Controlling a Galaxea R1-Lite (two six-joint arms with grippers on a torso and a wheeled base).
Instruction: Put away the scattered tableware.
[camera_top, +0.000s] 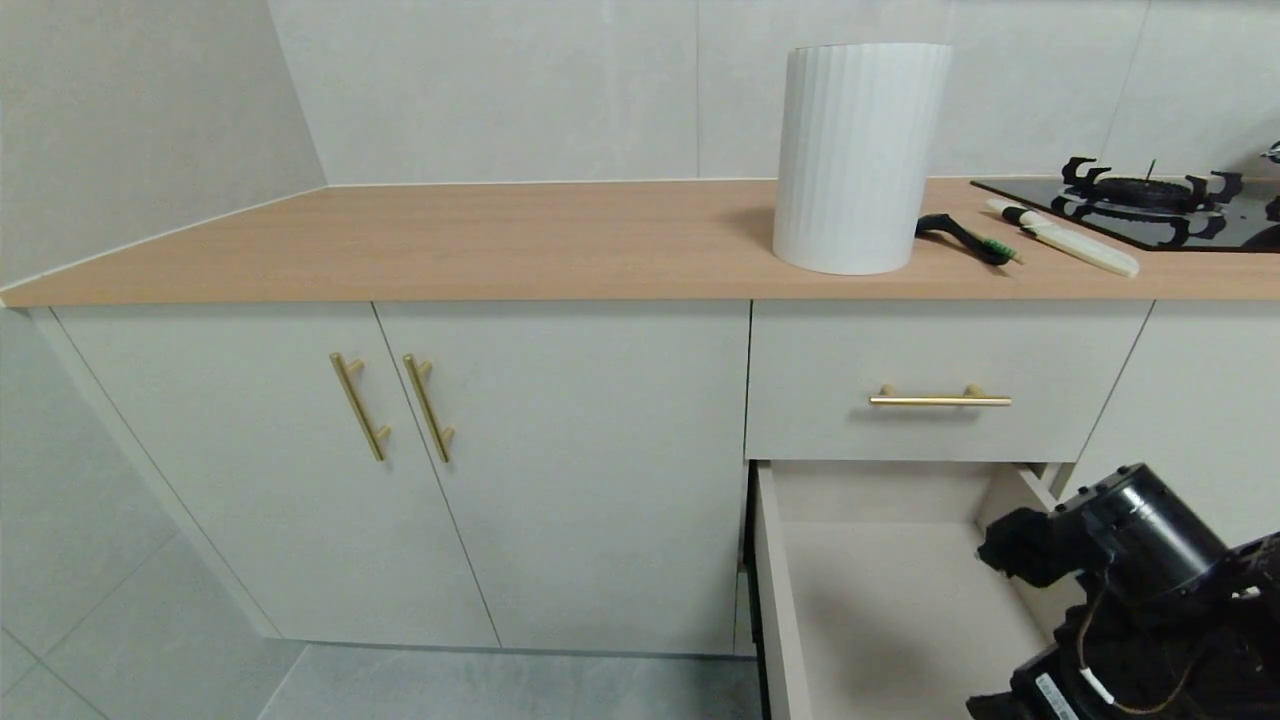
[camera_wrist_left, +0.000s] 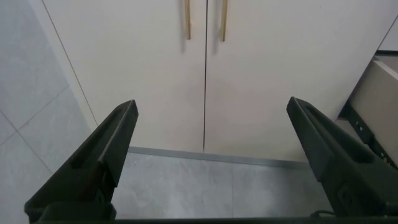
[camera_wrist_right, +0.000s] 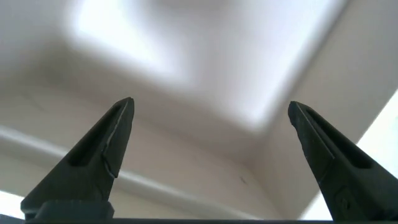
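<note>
Both spread wide (empty), left hand (camera_wrist_left: 211, 104), right hand (camera_wrist_right: 210, 103)

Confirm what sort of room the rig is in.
Most likely a kitchen: a gas hob at the right, and a wooden countertop over cabinet doors with brass handles.

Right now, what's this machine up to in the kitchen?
A two-armed robot is tidying away tableware. The lower drawer is pulled open, and the right gripper is at it, open and holding nothing. The left gripper, also open, hangs low facing the cabinet doors. A black-handled utensil and a white utensil lie on the counter beside a white ribbed canister, not yet picked up.
</note>
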